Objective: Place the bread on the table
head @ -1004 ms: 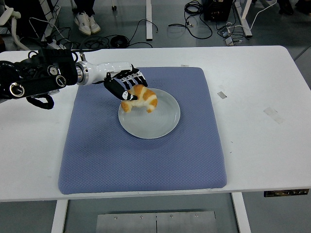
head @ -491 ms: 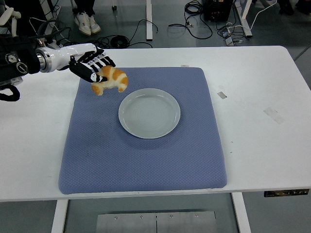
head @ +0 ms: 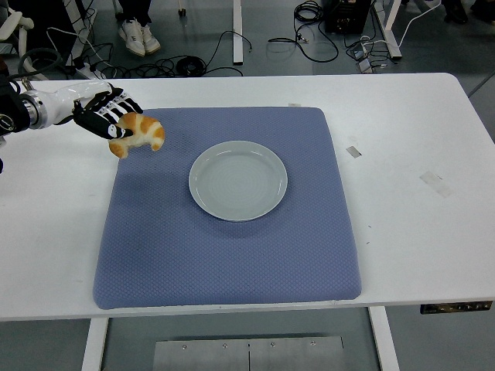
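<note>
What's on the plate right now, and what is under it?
Nothing lies on the plate; its surface is bare. It sits on the blue mat. The mat beneath it is otherwise bare. The bread is in the left hand, off the plate.

The robot's left arm [head: 46,108], white at the wrist, reaches in from the left edge. Its black left hand with five fingers [head: 108,117] is curled tight around something it holds up. The fingers point right.
</note>
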Available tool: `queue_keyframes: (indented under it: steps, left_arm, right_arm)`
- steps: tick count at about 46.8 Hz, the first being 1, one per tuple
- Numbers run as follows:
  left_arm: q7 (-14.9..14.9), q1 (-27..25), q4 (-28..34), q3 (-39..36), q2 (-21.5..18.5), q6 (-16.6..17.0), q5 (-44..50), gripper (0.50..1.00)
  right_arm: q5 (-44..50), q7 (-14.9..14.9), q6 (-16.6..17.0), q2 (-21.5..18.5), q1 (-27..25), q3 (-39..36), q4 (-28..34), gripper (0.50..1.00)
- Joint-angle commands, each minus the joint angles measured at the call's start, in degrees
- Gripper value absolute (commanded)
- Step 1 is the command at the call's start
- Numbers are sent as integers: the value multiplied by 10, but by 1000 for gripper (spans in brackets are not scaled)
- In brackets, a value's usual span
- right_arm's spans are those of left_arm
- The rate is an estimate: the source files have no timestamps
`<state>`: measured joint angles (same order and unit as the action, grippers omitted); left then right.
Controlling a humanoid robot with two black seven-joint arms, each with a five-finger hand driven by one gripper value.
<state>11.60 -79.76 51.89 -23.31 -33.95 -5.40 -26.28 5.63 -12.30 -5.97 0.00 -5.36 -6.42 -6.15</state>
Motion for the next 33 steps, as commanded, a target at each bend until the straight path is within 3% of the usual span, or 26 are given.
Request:
queue_keyframes:
  steps: [1,33]
  left_arm:
    - [0,0,-4,-1,0,0,-1,683]
    - [1,35,-46,1,22,3,0,699]
  right_arm:
    - [0,0,0,0,0,0,0,1000]
    - [0,0,0,0,0,0,0,1000]
